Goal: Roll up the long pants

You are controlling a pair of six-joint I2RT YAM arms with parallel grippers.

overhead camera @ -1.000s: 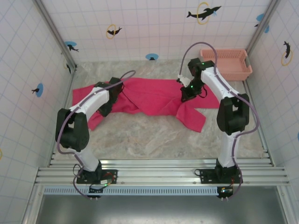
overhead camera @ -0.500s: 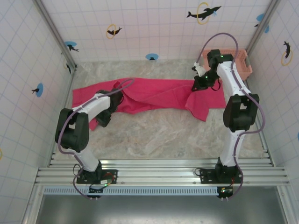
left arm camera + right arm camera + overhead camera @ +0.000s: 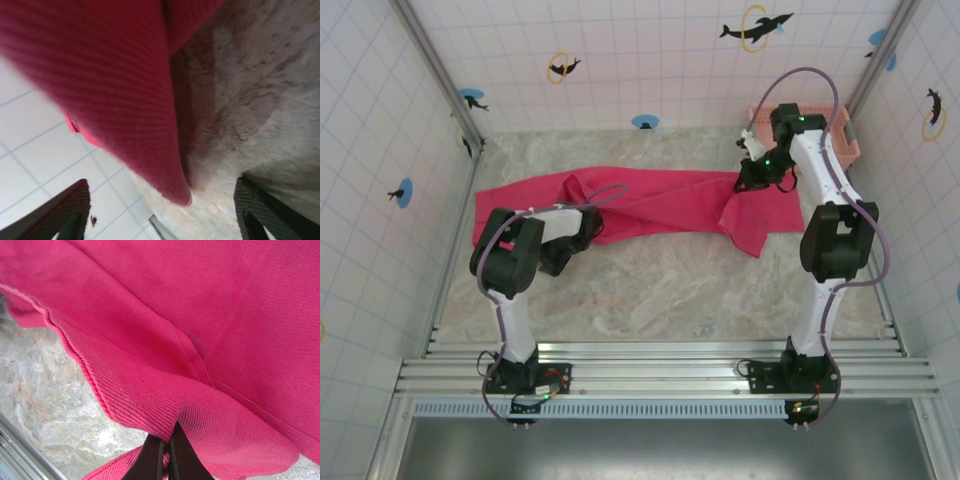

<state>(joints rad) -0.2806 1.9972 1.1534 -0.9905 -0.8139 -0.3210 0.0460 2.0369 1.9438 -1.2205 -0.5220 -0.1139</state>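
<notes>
The long pants [image 3: 650, 205] lie flat and unrolled across the far half of the table [image 3: 650, 290], running from the left edge toward the right. The right gripper [image 3: 167, 445] is clamped on a fold near the far-right corner. The left gripper [image 3: 161, 205] has its jaws apart at the cloth's edge. Rolling appears not yet begun.

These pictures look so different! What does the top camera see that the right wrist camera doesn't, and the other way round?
From above: the salmon basket in the far right corner, wall dolphin stickers, and the long pants stretched across the table. Right wrist close-up: the right gripper pinched shut on a fold, plus the cloth's seam and weave. Shared: the pink-red pants lying on the marbled table.
</notes>
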